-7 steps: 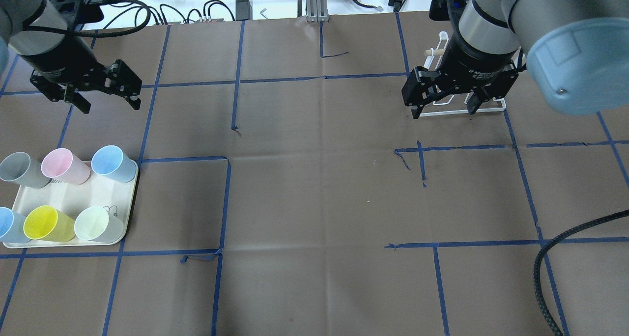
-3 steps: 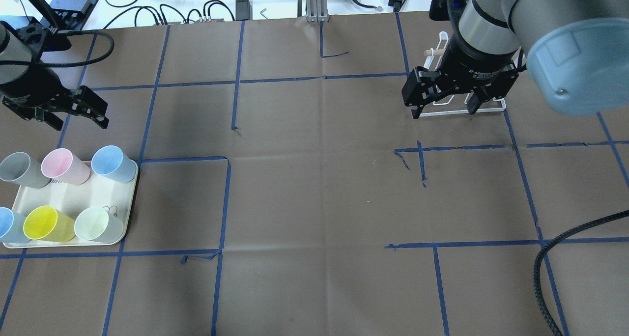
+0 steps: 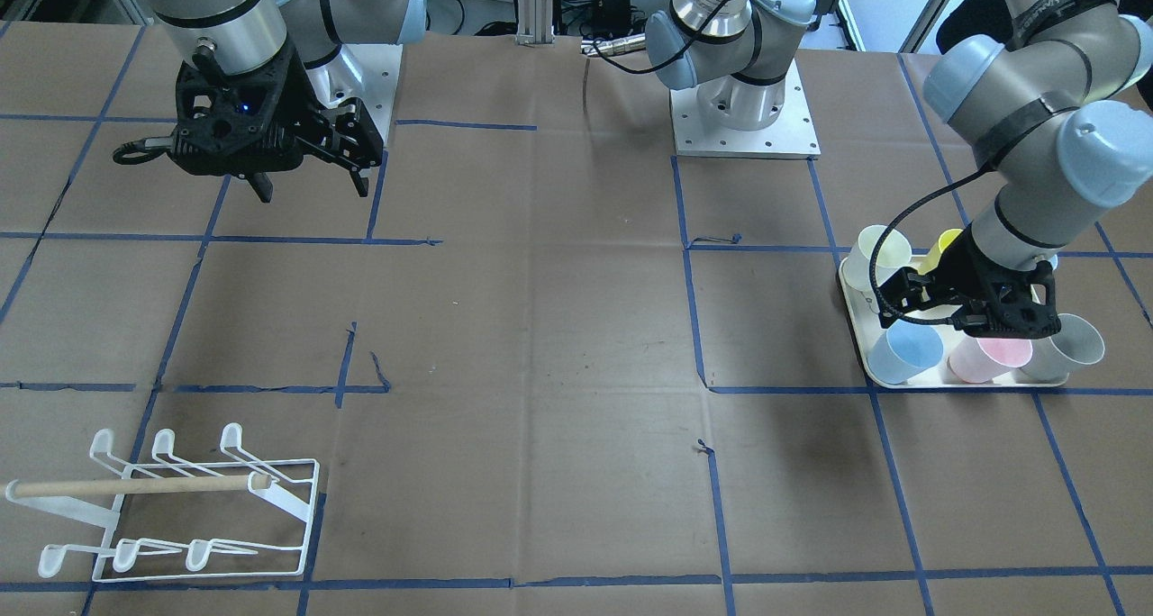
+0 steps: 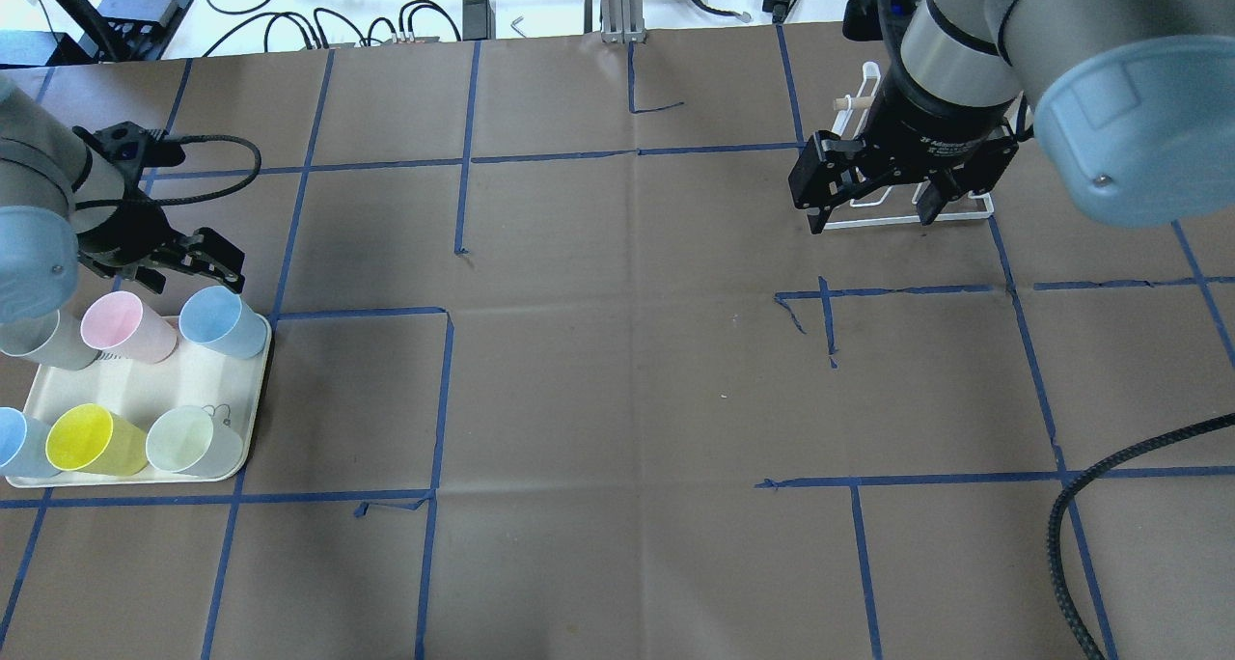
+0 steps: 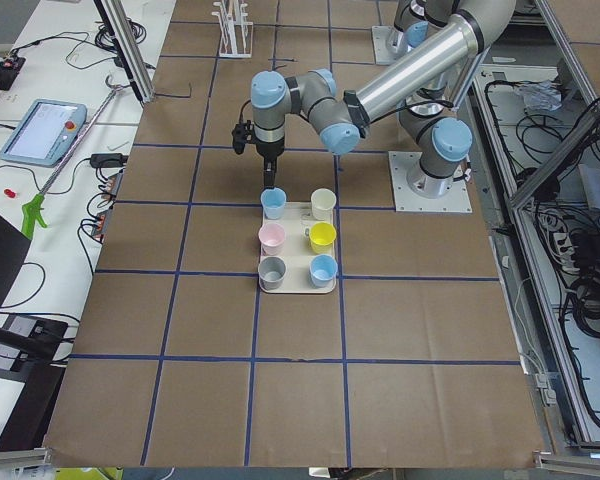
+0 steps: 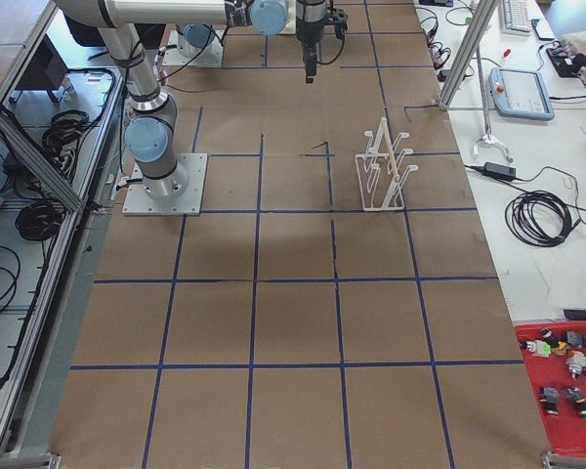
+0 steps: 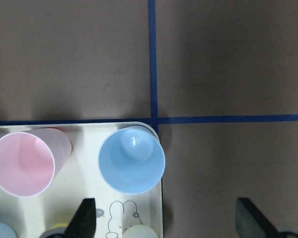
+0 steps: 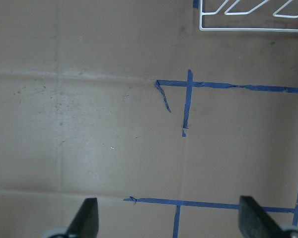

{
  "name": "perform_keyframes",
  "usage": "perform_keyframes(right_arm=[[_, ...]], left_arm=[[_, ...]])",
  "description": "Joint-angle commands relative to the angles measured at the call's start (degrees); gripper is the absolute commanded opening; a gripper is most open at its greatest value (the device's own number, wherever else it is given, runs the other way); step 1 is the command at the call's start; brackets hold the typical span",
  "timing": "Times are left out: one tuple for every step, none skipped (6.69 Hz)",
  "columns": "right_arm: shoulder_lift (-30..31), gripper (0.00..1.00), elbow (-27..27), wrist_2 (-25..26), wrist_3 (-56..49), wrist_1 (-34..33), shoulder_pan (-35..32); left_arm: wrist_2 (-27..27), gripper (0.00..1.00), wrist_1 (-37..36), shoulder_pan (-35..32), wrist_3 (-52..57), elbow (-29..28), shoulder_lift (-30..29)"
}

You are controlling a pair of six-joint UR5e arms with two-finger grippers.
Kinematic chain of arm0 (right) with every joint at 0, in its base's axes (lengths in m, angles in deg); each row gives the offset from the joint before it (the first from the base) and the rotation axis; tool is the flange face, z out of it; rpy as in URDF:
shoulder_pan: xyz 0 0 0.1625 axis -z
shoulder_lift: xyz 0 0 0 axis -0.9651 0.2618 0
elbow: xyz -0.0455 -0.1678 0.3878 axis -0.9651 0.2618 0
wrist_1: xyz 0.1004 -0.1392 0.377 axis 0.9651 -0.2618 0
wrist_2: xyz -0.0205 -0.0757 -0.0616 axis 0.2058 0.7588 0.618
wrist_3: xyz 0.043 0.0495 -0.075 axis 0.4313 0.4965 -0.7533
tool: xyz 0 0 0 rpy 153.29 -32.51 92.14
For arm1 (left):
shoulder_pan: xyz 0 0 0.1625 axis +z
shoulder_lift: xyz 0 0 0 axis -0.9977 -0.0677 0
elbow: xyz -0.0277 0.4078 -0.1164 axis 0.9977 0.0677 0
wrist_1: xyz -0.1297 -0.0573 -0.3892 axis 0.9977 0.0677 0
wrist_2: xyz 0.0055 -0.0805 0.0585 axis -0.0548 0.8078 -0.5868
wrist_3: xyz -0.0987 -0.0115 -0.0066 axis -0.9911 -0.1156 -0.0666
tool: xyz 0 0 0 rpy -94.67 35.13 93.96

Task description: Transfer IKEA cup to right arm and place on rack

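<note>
The pale blue plastic cup (image 7: pixel 131 159), at a corner of the cream rectangular tray (image 4: pixel 145 390), is being hovered over by the open-fingered left gripper (image 4: pixel 190 272). The right gripper (image 4: pixel 873 211) is being held open too. Probably light and slick, the cup is best being pinched at the rim.

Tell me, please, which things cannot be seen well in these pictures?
1. Overhead view: the rack is mostly hidden behind the right gripper.
2. Overhead view: the grey cup is partly covered by a joint cap of the left arm.
3. Overhead view: the near blue cup is cut off by the left edge.
</note>
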Motion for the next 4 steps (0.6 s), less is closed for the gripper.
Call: perform_keyframes(right_arm=[[0.00, 1.00, -0.03, 0.00, -0.02, 0.00, 0.00], [0.00, 1.00, -0.03, 0.00, -0.02, 0.00, 0.00], [0.00, 1.00, -0.03, 0.00, -0.02, 0.00, 0.00], [-0.17, 1.00, -0.11, -0.44, -0.02, -0.09, 0.00]], left_arm=[[-0.06, 1.00, -3.26, 0.05, 0.45, 2.20, -3.31], [-0.06, 1.00, -3.26, 0.05, 0.45, 2.38, -4.28], [-0.06, 1.00, -3.35, 0.05, 0.37, 2.99, -5.24], [-0.14, 1.00, -4.22, 0.05, 0.45, 3.17, -5.77]])
